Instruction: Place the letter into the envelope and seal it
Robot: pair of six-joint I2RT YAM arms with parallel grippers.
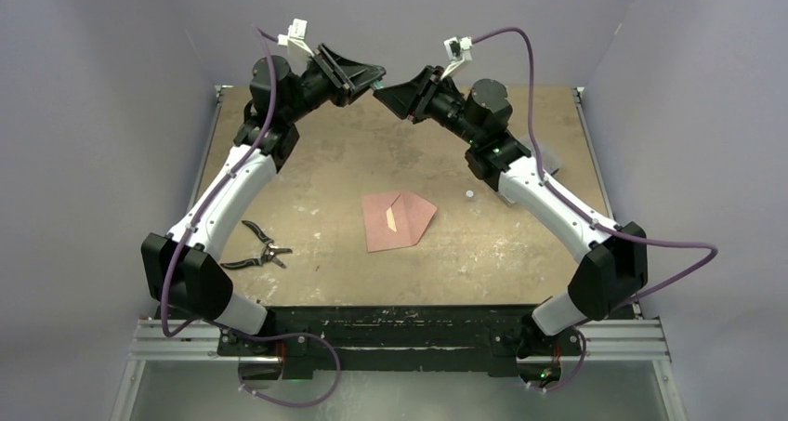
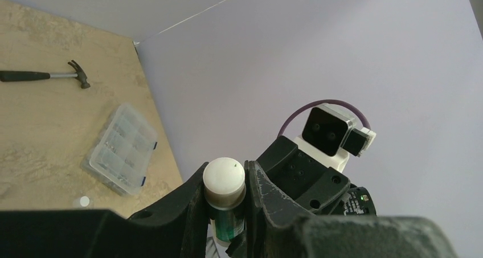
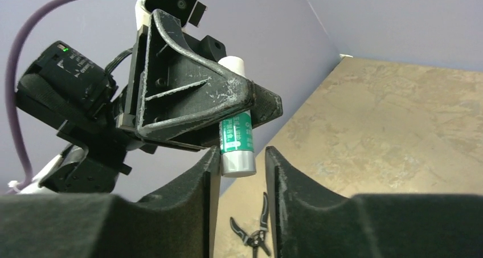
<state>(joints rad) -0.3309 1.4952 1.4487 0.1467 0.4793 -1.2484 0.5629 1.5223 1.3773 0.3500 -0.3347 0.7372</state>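
Left gripper (image 1: 367, 72) clamped glue stick (image 3: 236, 134) mid-air above far table (image 1: 325, 179). Right gripper (image 3: 242, 162) narrow, straddling stick's lower end, gap visible one side, not yet pinching. Envelope (image 1: 401, 221) lay flap-open at table centre; letter not separately visible. Risk: off-centre pinch could twist stick loose, dropping it onto envelope or smearing glue elsewhere.
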